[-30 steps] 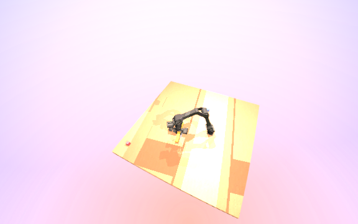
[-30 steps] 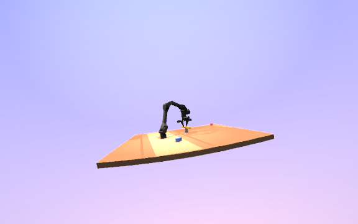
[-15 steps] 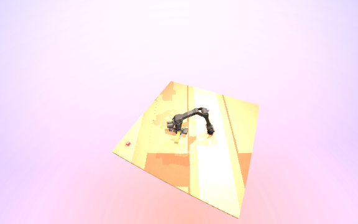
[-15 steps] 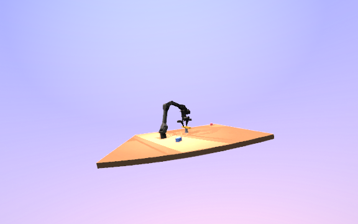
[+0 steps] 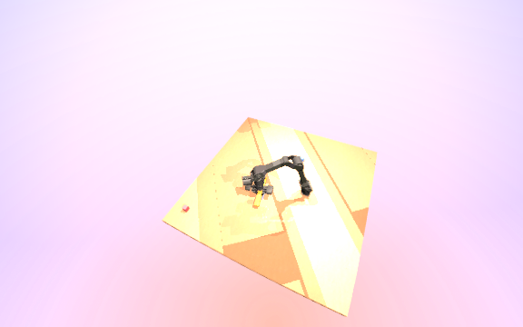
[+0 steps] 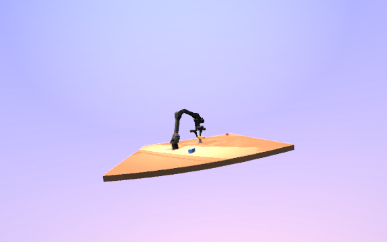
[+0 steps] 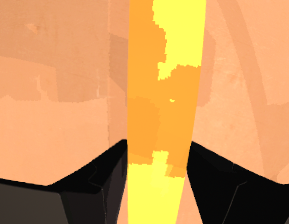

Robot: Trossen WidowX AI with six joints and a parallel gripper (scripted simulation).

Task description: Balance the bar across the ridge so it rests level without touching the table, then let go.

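The yellow bar [image 5: 257, 200] [image 6: 200, 137] [image 7: 162, 115], centre-frame in the exterior view, sits above the grey-blue ridge [image 6: 200, 141]; contact is unclear. The claw [image 6: 198, 136] [image 7: 156, 147] is part-closed, its 2 fingers gripping the bar. Lifting and lining up look done; settling level and letting go remain. 1 red cube [image 5: 185, 208] [image 6: 227, 134] lies lower left in the top view.

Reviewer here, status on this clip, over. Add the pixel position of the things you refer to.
Gripper [image 5: 260, 192] [image 6: 199, 136] [image 7: 156, 147] shut on yellow bar [image 5: 258, 200] [image 6: 202, 137] [image 7: 162, 120]. Bar above grey ridge [image 6: 200, 141], contact unclear. Blue block [image 6: 191, 150] and red cube [image 5: 185, 208] [image 6: 227, 134] off to the sides.
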